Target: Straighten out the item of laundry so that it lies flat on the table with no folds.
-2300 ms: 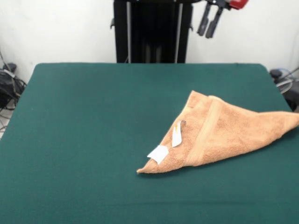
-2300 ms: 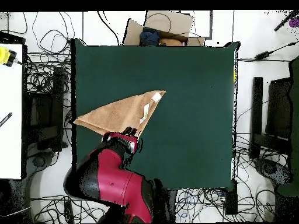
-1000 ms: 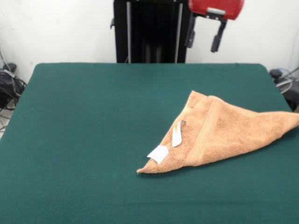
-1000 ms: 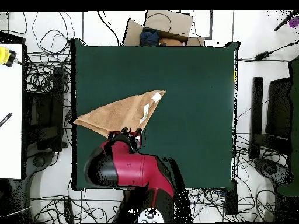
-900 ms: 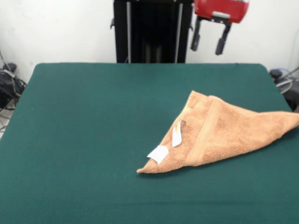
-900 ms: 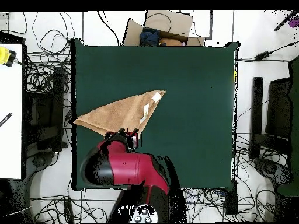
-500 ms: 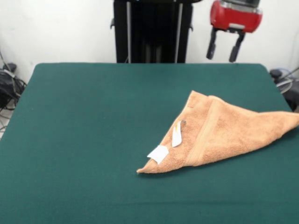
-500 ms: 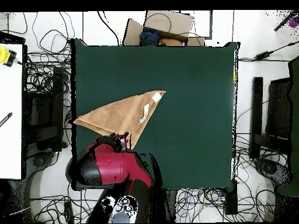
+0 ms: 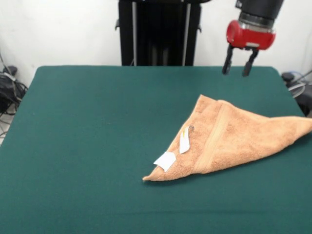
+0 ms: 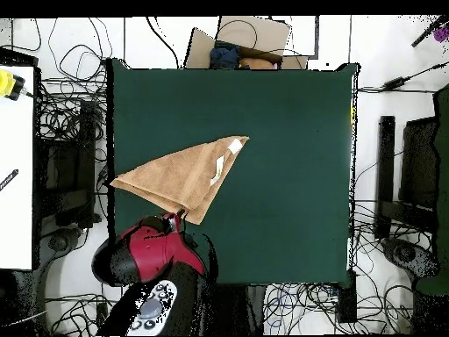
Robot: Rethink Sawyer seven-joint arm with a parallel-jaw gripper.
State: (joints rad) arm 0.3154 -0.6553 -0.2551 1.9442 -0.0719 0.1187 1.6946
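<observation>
The orange-tan towel [image 9: 236, 134] lies on the right half of the green table [image 9: 97, 146], folded into a triangle. One point faces the front, with two white tags [image 9: 165, 161] near it. Its right tip reaches the table's right edge. A woven band runs across the fold. My gripper [image 9: 236, 73] hangs open and empty above the table's far right part, over the towel's far edge and clear of it. In the overhead view the towel [image 10: 180, 180] lies at the table's [image 10: 281, 132] left side. The gripper [image 10: 178, 214] shows at the towel's lower edge.
The black pedestal [image 9: 158, 31] stands behind the table's far edge. Cables lie round the table on all sides [image 10: 74, 114]. A cardboard box [image 10: 241, 39] sits beyond the table's top edge in the overhead view, and a white bench [image 10: 16, 167] stands at the left.
My gripper has moved right and lower in the front view, from by the pedestal to above the table's far right part. The towel has not moved.
</observation>
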